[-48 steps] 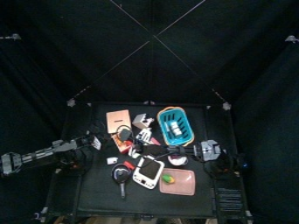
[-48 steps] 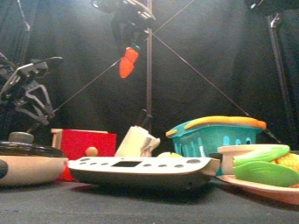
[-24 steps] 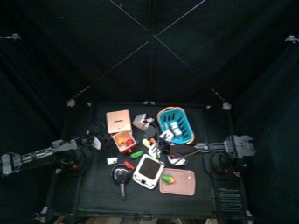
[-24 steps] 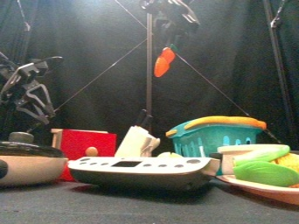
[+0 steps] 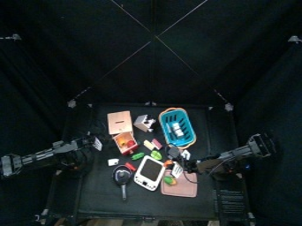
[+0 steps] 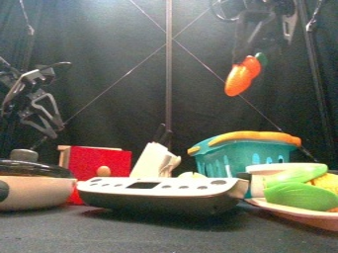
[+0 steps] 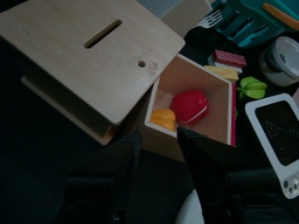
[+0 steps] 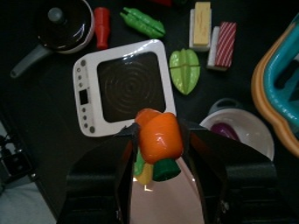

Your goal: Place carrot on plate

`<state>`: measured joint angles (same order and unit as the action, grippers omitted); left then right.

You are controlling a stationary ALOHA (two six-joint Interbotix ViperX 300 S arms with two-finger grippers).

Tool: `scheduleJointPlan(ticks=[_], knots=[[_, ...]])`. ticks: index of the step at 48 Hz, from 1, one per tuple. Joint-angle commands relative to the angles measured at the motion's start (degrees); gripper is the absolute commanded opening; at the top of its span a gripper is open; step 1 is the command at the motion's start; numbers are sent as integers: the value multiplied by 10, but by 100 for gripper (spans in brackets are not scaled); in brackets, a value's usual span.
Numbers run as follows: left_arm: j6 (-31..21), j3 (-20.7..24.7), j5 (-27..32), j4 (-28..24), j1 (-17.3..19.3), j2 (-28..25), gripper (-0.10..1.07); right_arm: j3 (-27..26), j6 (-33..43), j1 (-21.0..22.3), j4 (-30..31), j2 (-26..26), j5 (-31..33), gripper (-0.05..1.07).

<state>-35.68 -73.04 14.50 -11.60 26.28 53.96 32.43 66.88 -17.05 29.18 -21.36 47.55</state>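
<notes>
My right gripper (image 8: 158,145) is shut on the orange carrot (image 8: 156,133), whose green top points back toward the wrist. In the front view the carrot (image 6: 242,74) hangs high above the table, right of the middle, under the right gripper (image 6: 254,32). From above, the right gripper (image 5: 177,164) hovers at the back edge of the salmon-pink plate (image 5: 188,186), which lies at the table's front right. The plate (image 8: 162,206) shows below the carrot, and its rim (image 6: 283,212) carries green toy food. My left gripper (image 7: 162,166) stands open to the left of a wooden box, resting at the table's left (image 5: 88,143).
A white toy cooktop (image 5: 148,173) lies just left of the plate. A blue basket (image 5: 176,126) stands behind it, and a wooden box (image 7: 93,61) with an open compartment is at the back left. A black pan (image 6: 27,184) and a small red bottle lie front left.
The right arm has carried the carrot from the table's middle toward the front right, to above the plate's edge. The left arm has not moved.
</notes>
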Motion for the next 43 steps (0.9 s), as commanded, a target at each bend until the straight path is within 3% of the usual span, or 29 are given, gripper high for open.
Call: scheduleJointPlan(ticks=[1, 8, 15, 34, 43], knots=[[1, 16, -6, -4, -9, -1, 79, 64, 22, -25, -11, -49, -61, 67], [0, 16, -7, -6, -15, -1, 79, 156, 47, -34, -54, -76, -160, 67], [0, 15, -20, -7, -15, -1, 79, 209, 46, -36, -86, -88, -212, 67], [2, 14, -45, -21, -21, -1, 80, 265, 48, -58, -127, -96, -220, 68], [1, 14, -85, -67, -54, -1, 80, 273, 47, -57, -133, -98, -243, 70]])
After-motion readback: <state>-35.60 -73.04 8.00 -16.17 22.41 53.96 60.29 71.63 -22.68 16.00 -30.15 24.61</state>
